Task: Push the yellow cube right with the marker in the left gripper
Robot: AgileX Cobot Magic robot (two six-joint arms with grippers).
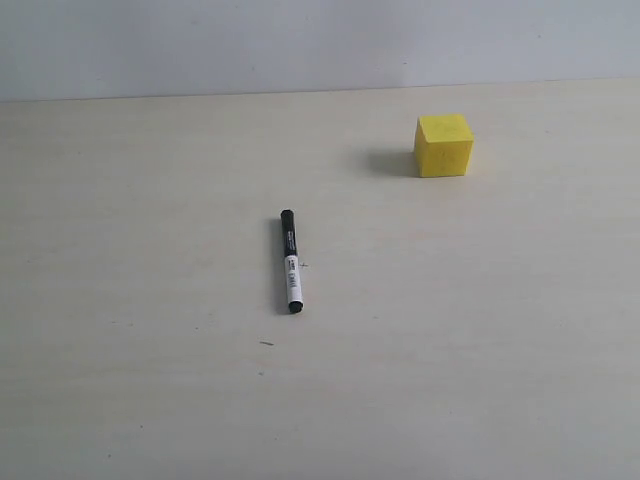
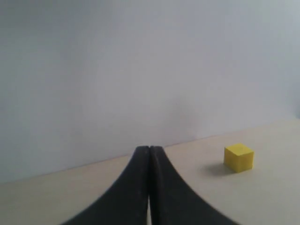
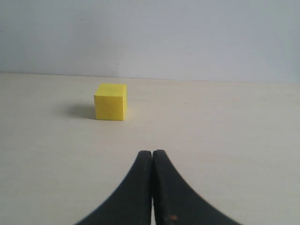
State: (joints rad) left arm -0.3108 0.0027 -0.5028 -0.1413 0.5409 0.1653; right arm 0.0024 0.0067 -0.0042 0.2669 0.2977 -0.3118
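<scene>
One marker (image 1: 291,262) lies flat on the pale table (image 1: 150,200), its black cap at the far end, toward the plain white wall (image 1: 300,40). One yellow cube (image 1: 443,146) sits well apart from it, farther back and to the right. The left gripper (image 2: 149,149) is pressed closed with nothing in it, and so is the right gripper (image 3: 153,153).

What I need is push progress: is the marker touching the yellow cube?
Apart. The exterior view shows bare tabletop between the marker and the yellow cube.
</scene>
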